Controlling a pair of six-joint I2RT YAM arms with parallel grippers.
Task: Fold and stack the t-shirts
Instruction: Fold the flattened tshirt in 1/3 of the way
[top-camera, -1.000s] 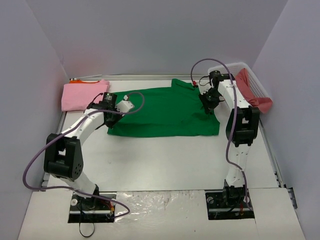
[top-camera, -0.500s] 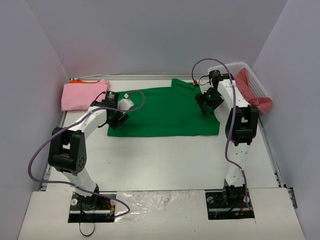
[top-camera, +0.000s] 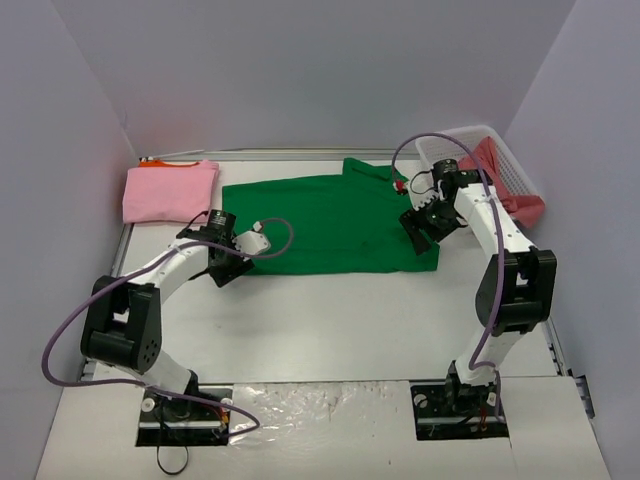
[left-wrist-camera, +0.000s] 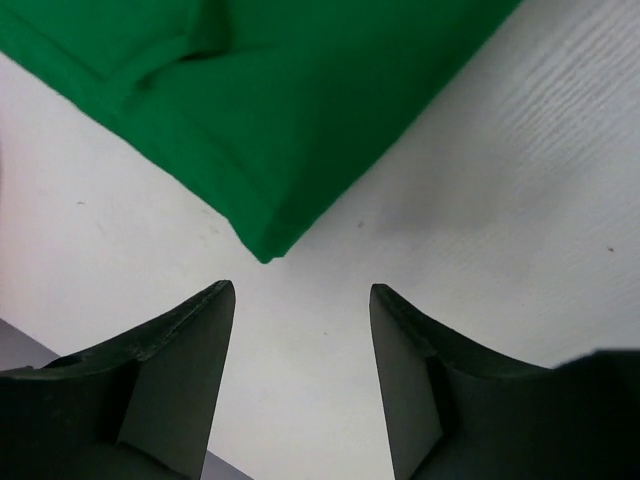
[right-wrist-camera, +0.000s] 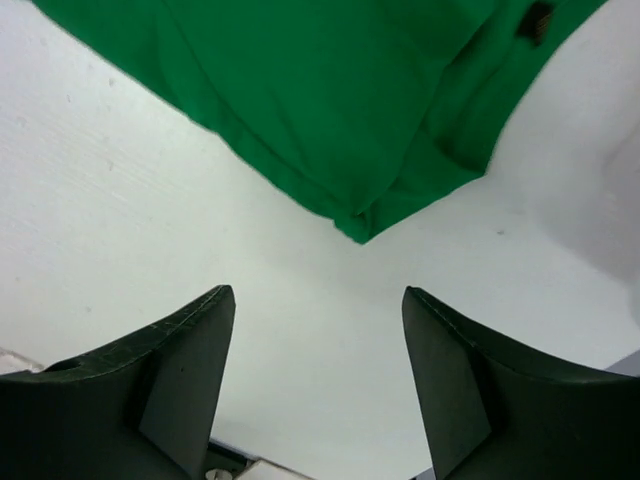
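Top external view: green shirt lay flat on the bench, folded to a wide band, spanning the gap between both tools. Left tool sat low at the shirt's near-left corner. Right tool sat at its near-right corner.

Left wrist view: left tool's jaws stood well apart with nothing between them, only bare bench below. The shirt's hemmed corner lay just ahead of the fingertips, not touching them, with the cloth running away forward and to both sides.

Right wrist view: right tool's jaws were likewise spread and gripped nothing. The shirt's corner, doubled in layers, pointed back at the gap between the fingers, just ahead and clear of them.

Pink shirt lay folded beyond the left tool and outboard of it, against the far bench edge. A sliver of orange shirt showed at its far side. Red shirt was draped over the rim of the basket, beyond and outboard of the right tool.
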